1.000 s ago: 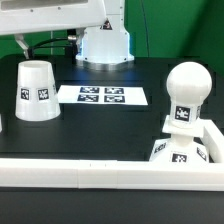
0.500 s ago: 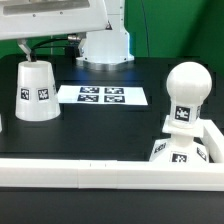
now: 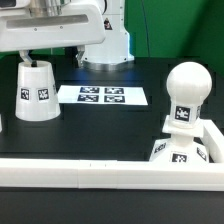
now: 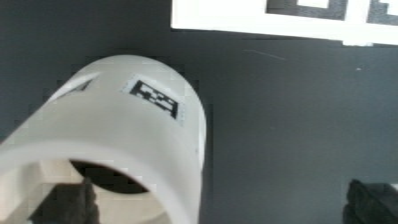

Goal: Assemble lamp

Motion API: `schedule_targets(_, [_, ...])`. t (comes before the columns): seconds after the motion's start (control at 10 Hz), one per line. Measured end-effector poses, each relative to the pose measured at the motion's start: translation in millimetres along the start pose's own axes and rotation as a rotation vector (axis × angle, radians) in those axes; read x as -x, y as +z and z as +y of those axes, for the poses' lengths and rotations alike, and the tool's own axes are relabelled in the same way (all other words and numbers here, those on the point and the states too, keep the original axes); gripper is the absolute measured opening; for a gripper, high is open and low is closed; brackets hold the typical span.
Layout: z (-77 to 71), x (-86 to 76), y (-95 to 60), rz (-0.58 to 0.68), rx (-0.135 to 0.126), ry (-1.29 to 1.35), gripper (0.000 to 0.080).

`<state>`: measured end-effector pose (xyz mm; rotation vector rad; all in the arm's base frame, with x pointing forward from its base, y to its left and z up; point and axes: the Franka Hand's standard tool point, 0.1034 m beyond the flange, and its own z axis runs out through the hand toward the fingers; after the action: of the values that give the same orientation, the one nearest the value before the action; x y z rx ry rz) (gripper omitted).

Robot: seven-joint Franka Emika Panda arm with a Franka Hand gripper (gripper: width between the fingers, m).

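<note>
Spanning the scene, black table (image 3: 100, 125) under shade (image 3: 36, 90), green backdrop (image 3: 170, 25)

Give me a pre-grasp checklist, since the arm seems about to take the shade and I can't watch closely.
1. Shade upright on the table: ok.
2. Gripper over the shade: ok; one finger reaches into its top opening.
3. Jaws open: ok.
4. Shade clear of the marker board: ok.
5. Bulb seated in the base: ok.
6. Fingers at grasp depth: cannot tell.
</note>
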<state>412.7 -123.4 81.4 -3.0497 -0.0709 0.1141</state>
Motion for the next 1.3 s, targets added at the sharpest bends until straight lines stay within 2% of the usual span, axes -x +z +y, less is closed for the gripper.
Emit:
schedule_targets(0.1, [0.0,0.2,0.5,-0.001,0.0,0.0,0.0698])
schedule_targets(0.2, [0.0,0.3,0.8,-0.002,0.0,0.0,0.0575])
schedule_targets(0.3, [0.3,0.5,1.2,-0.003,0.0,0.0,0.0575])
schedule_targets(0.5, [1.3,1.6,2.5,-0.005,-0.001,-0.001,0.0301])
schedule_targets(0.6, [1.5,2.0,3.2,-0.007,-0.001,-0.002,0.0301])
schedule_targets(0.7, [2.3,1.1,2.6,-0.006,0.004,-0.01,0.0118])
schedule_targets(0.8, [2.5,-0.5,1.5,-0.002,0.01,-0.02,0.0043])
schedule_targets(1.3, [2.3,-0.2,1.9,-0.003,0.009,-0.018,0.0043])
